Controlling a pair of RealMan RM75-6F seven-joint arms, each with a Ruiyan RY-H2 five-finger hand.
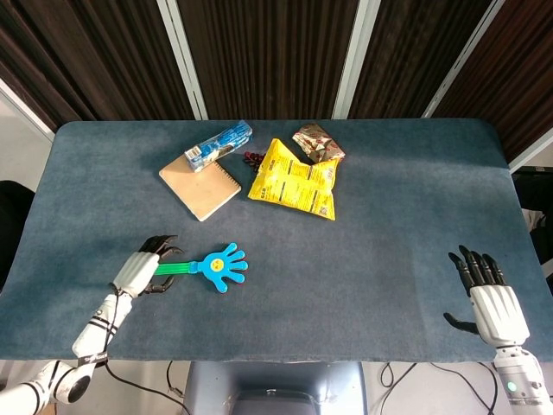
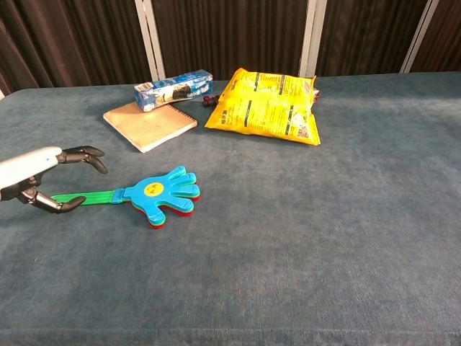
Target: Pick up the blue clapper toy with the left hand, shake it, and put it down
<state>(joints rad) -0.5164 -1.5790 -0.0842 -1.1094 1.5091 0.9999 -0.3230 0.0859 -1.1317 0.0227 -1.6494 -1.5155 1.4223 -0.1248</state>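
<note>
The blue clapper toy (image 1: 220,266) lies flat on the blue table, its hand-shaped head to the right and its green handle (image 2: 94,196) pointing left. My left hand (image 1: 143,270) is at the handle's left end with fingers apart. In the chest view the left hand (image 2: 36,173) has its fingers arched over the handle and its thumb on the near side, with no closed grip showing. The clapper toy (image 2: 162,191) has red and green layers under the blue one. My right hand (image 1: 492,303) rests open near the table's front right corner, holding nothing.
At the back of the table lie a tan spiral notebook (image 1: 200,187), a blue packet (image 1: 219,145) on its far corner, a yellow snack bag (image 1: 294,179) and a brown wrapper (image 1: 317,143). The table's front edge (image 1: 276,357) is close to both hands.
</note>
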